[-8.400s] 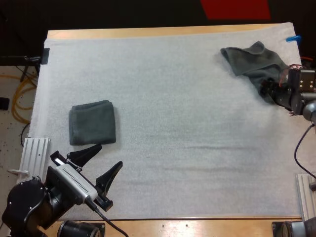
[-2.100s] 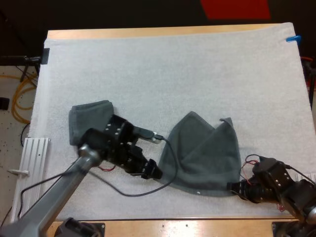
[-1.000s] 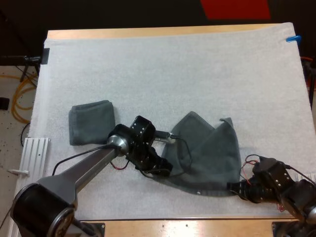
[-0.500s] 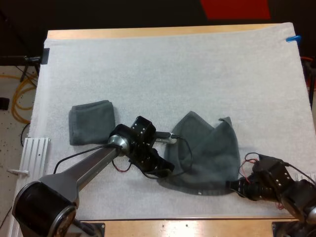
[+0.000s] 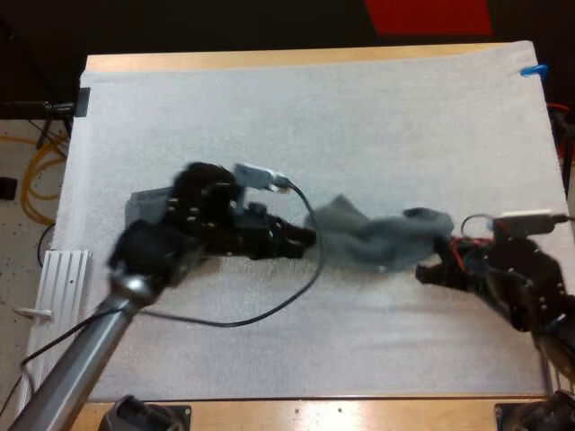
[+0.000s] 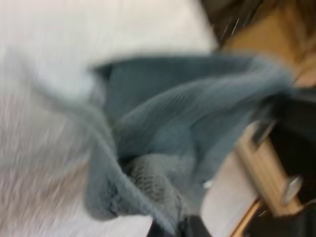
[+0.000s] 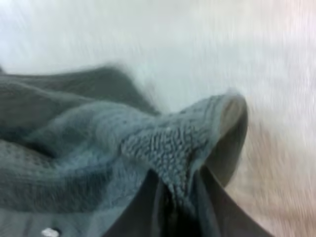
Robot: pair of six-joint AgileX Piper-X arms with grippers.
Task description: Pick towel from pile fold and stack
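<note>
Dark grey-green towel is strung out in a loose, bunched band between the two grippers, just right of centre in the high view, over the white textured mat. The left gripper has hold of its left end, and the arm reaches in from the lower left of the frame. From the left wrist camera the cloth bunches right down onto that gripper's black fingers, which look closed on a thick fold of it, with the wooden table edge showing beyond the cloth. The right gripper sits at the towel's right end, at the right of the frame. Its wrist camera shows both black fingers pressed together on a raised ridge of the looped pile, one on each side. A second towel, a folded dark grey-green square, lies flat on the mat at the left of the frame, partly hidden behind the left arm and well apart from the stretched one.
</note>
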